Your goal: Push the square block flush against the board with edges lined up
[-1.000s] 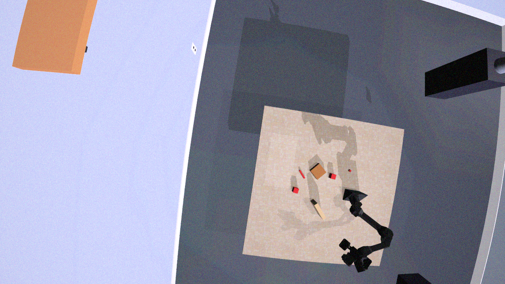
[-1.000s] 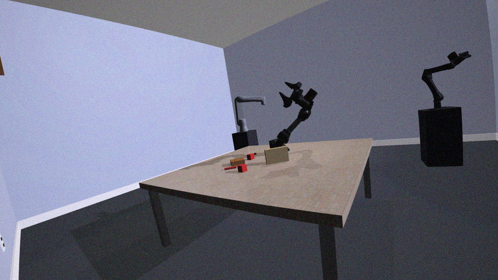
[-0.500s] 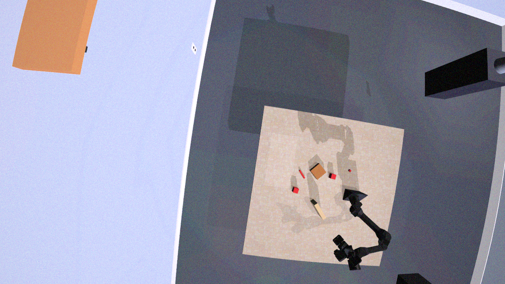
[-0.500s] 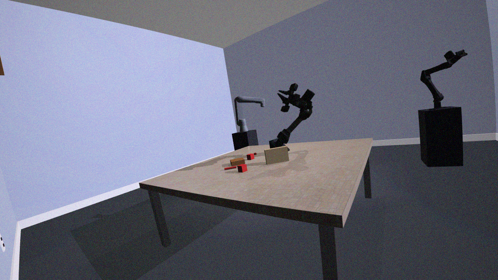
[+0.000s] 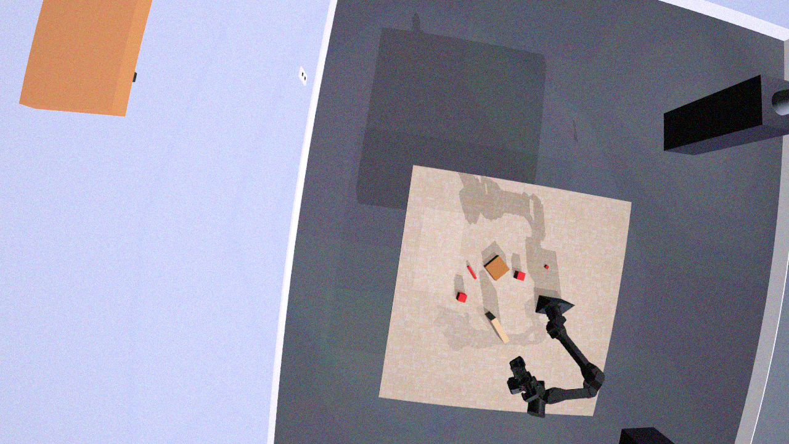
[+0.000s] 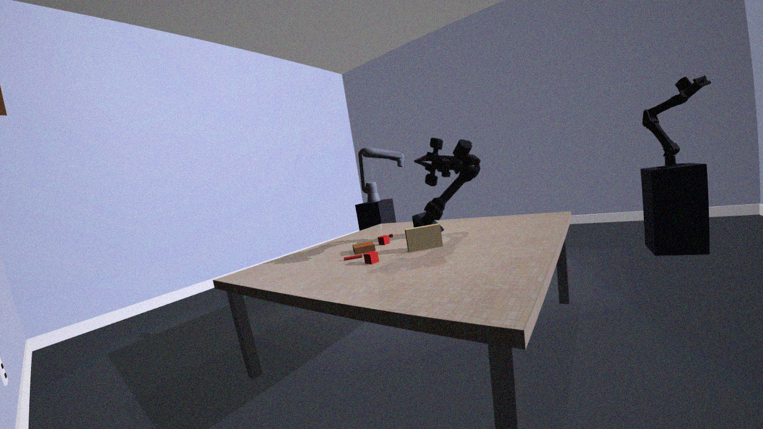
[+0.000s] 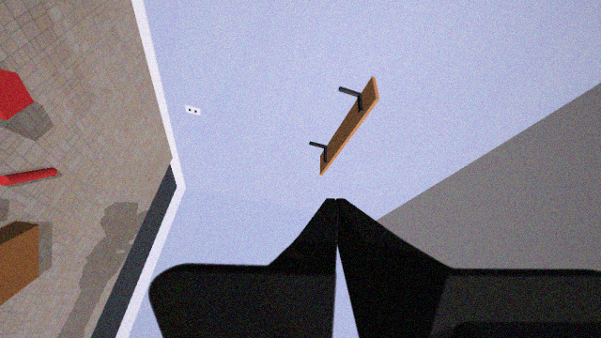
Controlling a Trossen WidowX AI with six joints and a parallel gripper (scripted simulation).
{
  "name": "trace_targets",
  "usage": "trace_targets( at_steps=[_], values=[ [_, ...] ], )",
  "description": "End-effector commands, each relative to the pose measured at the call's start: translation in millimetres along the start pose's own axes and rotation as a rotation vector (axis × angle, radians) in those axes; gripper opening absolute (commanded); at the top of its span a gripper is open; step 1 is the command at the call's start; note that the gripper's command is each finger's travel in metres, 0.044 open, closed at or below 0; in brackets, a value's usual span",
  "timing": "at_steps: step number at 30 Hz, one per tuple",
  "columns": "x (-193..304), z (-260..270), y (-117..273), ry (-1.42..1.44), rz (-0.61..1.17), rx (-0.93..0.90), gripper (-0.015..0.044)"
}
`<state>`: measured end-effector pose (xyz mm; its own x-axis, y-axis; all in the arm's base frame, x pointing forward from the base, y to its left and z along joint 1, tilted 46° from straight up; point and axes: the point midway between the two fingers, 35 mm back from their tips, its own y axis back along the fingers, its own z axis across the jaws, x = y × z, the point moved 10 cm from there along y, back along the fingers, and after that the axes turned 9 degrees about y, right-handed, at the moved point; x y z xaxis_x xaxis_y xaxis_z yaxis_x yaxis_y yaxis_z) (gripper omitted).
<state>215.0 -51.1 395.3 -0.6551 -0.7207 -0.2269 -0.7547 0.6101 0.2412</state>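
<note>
The square block [image 5: 497, 267] [image 6: 363, 248] [image 7: 19, 265] is orange-brown and lies flat on the table [image 5: 430, 353] [image 6: 469, 288]. The board [image 5: 499, 329] [image 6: 424, 238] is a thin beige panel standing upright on its long edge. Block and board are clearly apart, and the block sits turned at an angle. My gripper [image 6: 416, 160] [image 7: 334, 207] is shut and empty, with its fingertips together. It is held high above the table, away from both parts. The board is not in the wrist view, which shows only part of the block.
A red cube [image 5: 461, 297] [image 6: 371, 257] and a thin red stick [image 5: 471, 272] [image 6: 352, 257] [image 7: 30, 176] lie left of the block in the top view. Another red cube [image 5: 519, 275] [image 6: 383, 239] and a tiny red cube [image 5: 546, 266] [image 6: 391, 235] lie right of it.
</note>
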Motion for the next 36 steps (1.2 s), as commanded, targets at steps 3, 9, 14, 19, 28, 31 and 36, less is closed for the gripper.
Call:
trace_targets(
  at_steps=[3,9,14,19,28,31,36],
  values=[
    [-7,12,-17,0.047,-0.054,-0.160,0.0000],
    [-12,26,-33,0.081,-0.106,-0.336,0.0000],
    [-15,38,-44,0.093,-0.145,-0.488,0.0000],
    [-17,50,-54,0.090,-0.180,-0.644,0.0000],
    [-19,70,-69,0.043,-0.232,-0.926,0.0000],
    [-19,76,-74,0.016,-0.247,-1.020,0.0000],
    [-19,85,-80,-0.042,-0.265,-1.169,0.0000]
  ],
)
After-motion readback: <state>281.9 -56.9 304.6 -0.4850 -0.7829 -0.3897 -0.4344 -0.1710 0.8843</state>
